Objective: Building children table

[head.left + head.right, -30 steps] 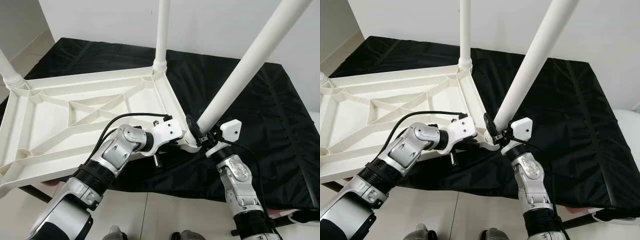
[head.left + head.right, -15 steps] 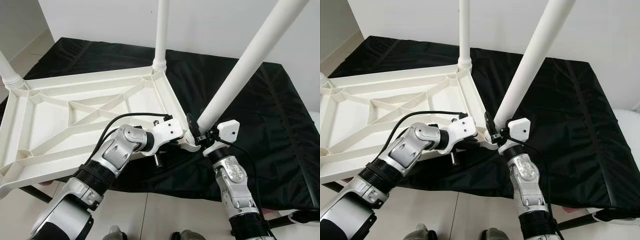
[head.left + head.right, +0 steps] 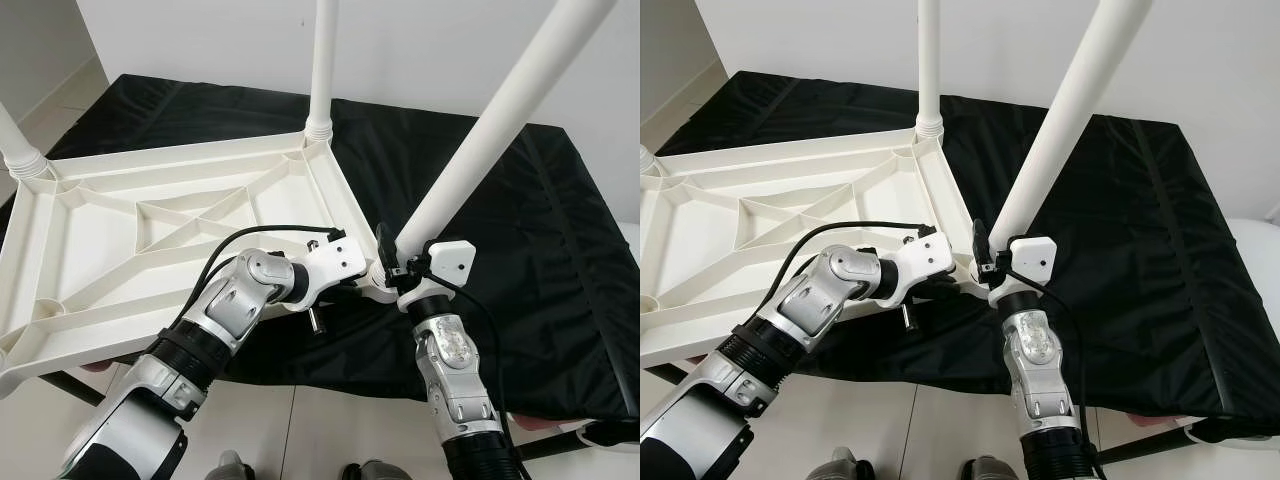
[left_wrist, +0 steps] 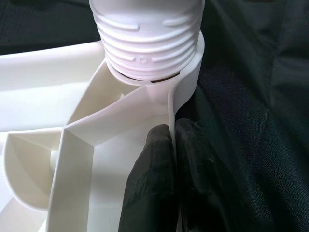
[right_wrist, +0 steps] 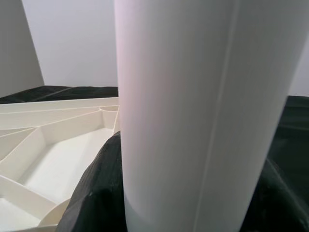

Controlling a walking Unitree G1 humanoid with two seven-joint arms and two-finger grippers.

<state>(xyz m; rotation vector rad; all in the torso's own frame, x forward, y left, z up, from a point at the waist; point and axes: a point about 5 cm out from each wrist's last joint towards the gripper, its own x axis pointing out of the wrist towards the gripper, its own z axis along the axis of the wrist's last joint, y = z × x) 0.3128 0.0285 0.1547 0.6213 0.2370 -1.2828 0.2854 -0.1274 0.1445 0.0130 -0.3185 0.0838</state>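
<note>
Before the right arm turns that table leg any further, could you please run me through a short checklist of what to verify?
1. Left gripper clamps the tabletop's rim wall beside the corner socket: ok.
2. Right gripper shut around the leg near its base: ok.
3. Leg's threaded end sits in the socket: ok; fully screwed home: cannot tell.
4. Leg upright like the far leg: not ok, it leans.
5. Tabletop rests upside down on the black cloth: ok.
</note>
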